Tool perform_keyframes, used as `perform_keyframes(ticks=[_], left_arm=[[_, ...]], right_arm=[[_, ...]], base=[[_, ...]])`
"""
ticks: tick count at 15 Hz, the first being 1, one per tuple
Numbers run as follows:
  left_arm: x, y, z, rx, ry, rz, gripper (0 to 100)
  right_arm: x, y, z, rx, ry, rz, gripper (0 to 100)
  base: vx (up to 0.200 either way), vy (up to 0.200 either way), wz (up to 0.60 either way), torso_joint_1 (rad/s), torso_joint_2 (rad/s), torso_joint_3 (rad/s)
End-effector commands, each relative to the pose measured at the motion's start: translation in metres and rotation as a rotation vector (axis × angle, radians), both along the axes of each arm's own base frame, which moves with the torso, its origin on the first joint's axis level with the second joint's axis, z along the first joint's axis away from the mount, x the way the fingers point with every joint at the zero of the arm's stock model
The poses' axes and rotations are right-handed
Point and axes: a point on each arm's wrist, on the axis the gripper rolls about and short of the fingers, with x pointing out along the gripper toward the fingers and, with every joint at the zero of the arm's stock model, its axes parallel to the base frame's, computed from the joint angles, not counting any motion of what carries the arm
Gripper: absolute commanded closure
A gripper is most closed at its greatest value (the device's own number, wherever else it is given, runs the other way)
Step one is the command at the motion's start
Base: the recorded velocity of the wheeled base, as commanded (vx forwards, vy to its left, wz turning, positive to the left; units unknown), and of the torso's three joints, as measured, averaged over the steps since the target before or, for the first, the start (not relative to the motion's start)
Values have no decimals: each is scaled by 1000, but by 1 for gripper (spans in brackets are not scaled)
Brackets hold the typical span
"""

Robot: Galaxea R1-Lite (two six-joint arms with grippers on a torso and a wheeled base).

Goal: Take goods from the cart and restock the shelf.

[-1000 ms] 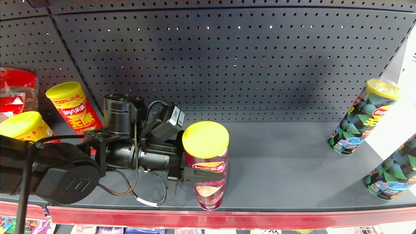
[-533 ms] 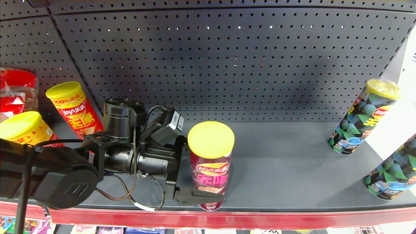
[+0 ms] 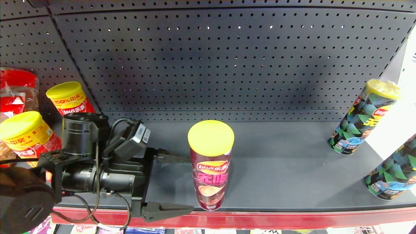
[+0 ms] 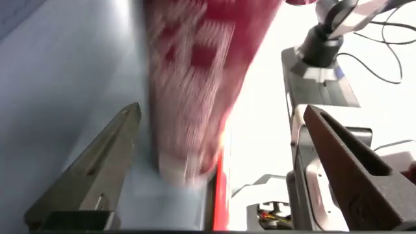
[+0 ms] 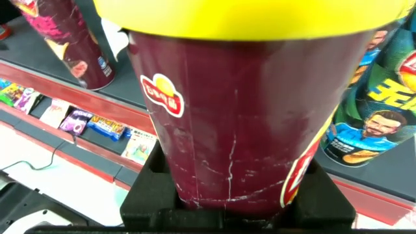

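At the front edge of the shelf (image 3: 292, 169) the left gripper (image 3: 190, 183) lies sideways, its jaws spread wide and holding nothing. The maroon can (image 3: 211, 175) stands upright under its yellow lid (image 3: 211, 138), just to the right of the fingertips, so I judge a retreat should go straight left. The right gripper (image 5: 237, 205) is closed around a second maroon can (image 5: 240, 130). Both labels carry a round red-yellow logo, but I cannot read the other writing.
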Motion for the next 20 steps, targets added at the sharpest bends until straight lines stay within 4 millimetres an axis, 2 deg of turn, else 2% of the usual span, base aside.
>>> perform_keyframes(ticks=[1, 2, 5, 7, 8, 9, 12, 13, 16, 17, 19, 20], left_arm=[[-18, 24, 7, -8, -29, 71, 0], [-31, 37, 9, 3, -51, 144, 0], [-60, 50, 16, 2, -64, 268, 0], [-76, 57, 20, 0, -72, 367, 0], [-90, 64, 19, 33, -105, 524, 0], [-96, 67, 18, 57, -113, 595, 0], [-108, 66, 18, 77, -94, 570, 0], [-113, 61, 17, 76, -86, 519, 0], [-126, 64, 15, 101, -64, 503, 0], [-128, 65, 14, 107, -57, 501, 0], [-136, 69, 11, 134, -25, 497, 0], [-137, 69, 10, 138, -19, 497, 0]], right_arm=[[9, 1, 5, -2, 29, 12, 100], [19, 2, 13, -4, 55, 25, 100], [51, 11, 37, -10, 93, 133, 100], [70, 21, 39, -17, 101, 203, 100], [88, 32, 37, -22, 113, 261, 100], [103, 42, 39, -23, 108, 291, 100], [148, 62, 34, -14, 63, 304, 100], [179, 77, 27, -5, 37, 319, 100], [214, 111, 18, -1, 3, 387, 100], [221, 117, 16, 1, -5, 393, 100], [262, 145, 8, 19, -80, 384, 100], [270, 151, 6, 25, -97, 388, 100]], base=[[0, 0, 0, 0, 0, 0], [0, 0, 0, 0, 0, 0], [0, 0, 0, 0, 0, 0], [0, 0, 0, 0, 0, 0], [0, 0, 0, 0, 0, 0], [0, 0, 0, 0, 0, 0], [0, 0, 0, 0, 0, 0], [0, 0, 0, 0, 0, 0], [0, 0, 0, 0, 0, 0], [0, 0, 0, 0, 0, 0], [0, 0, 0, 0, 0, 0], [0, 0, 0, 0, 0, 0]])
